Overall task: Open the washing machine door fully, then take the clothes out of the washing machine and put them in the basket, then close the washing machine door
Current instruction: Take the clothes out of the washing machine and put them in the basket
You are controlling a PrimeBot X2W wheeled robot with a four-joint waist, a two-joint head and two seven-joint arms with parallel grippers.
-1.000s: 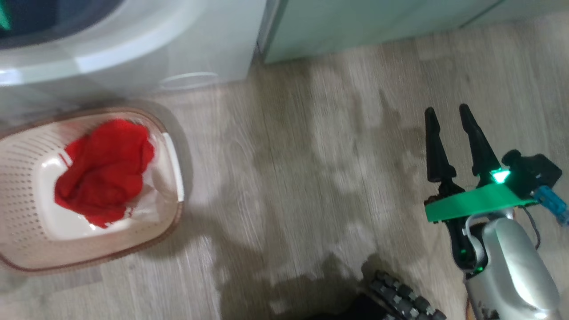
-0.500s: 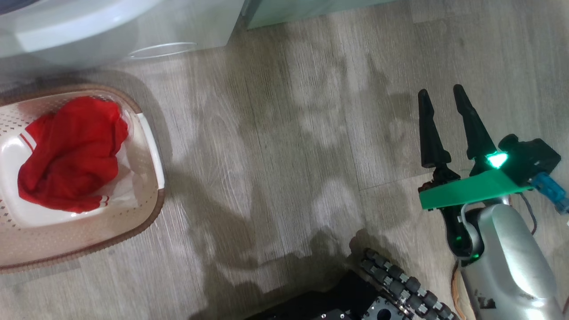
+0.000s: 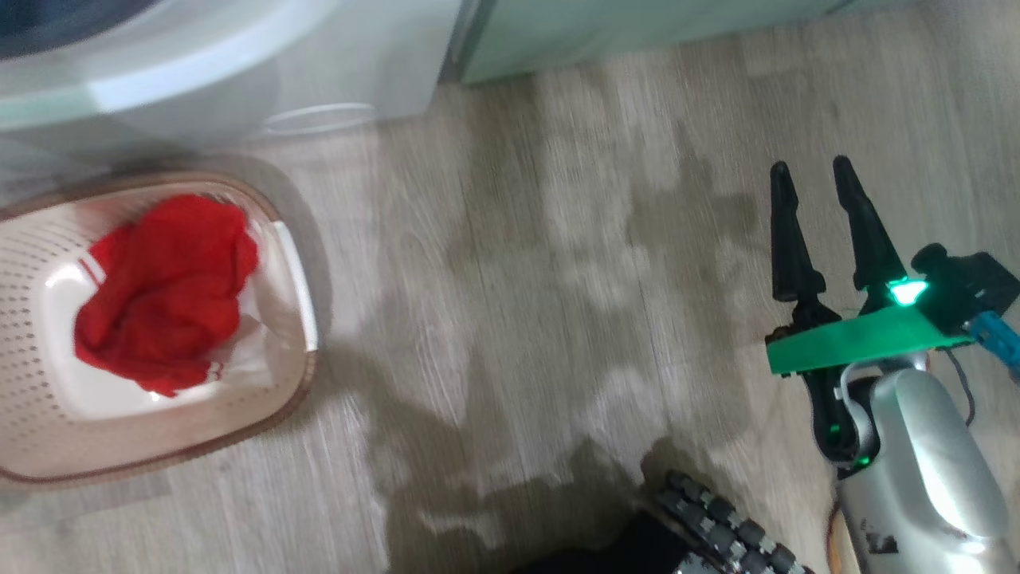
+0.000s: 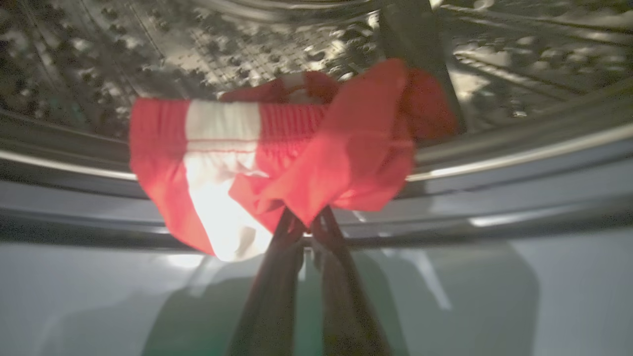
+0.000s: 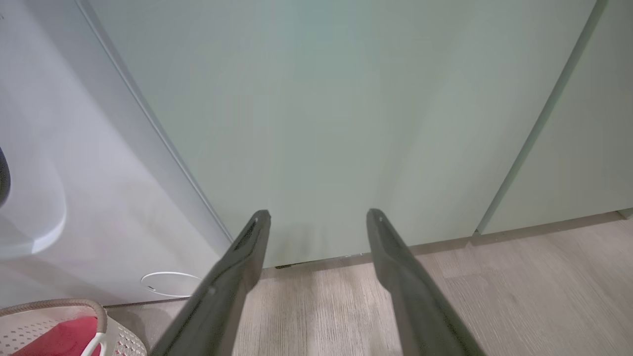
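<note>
In the left wrist view my left gripper (image 4: pixel 306 222) is shut on a red and white garment (image 4: pixel 316 148). The garment hangs over the grey rubber ring (image 4: pixel 494 198) at the mouth of the steel drum (image 4: pixel 247 44). The white washing machine (image 3: pixel 358 64) stands at the top left of the head view. Below it sits the cream basket (image 3: pixel 303 263) with red clothes (image 3: pixel 159 287) inside. My right gripper (image 3: pixel 813 171) is open and holds nothing, out over the floor at the right, and it faces the cabinets in its own wrist view (image 5: pixel 319 215). The washing machine door is out of view.
Pale green cabinets (image 3: pixel 637 32) (image 5: pixel 346 123) stand to the right of the machine. A round service cap (image 3: pixel 319 119) (image 5: pixel 170 284) marks the machine's lower front. A corner of the basket (image 5: pixel 74 306) shows at the bottom left. My wheeled base (image 3: pixel 717 526) is at the bottom edge.
The head camera tipped down and came back up, so the whole picture shifted. The basket, its red clothes and my open right gripper have kept their places. My left gripper has shut.
</note>
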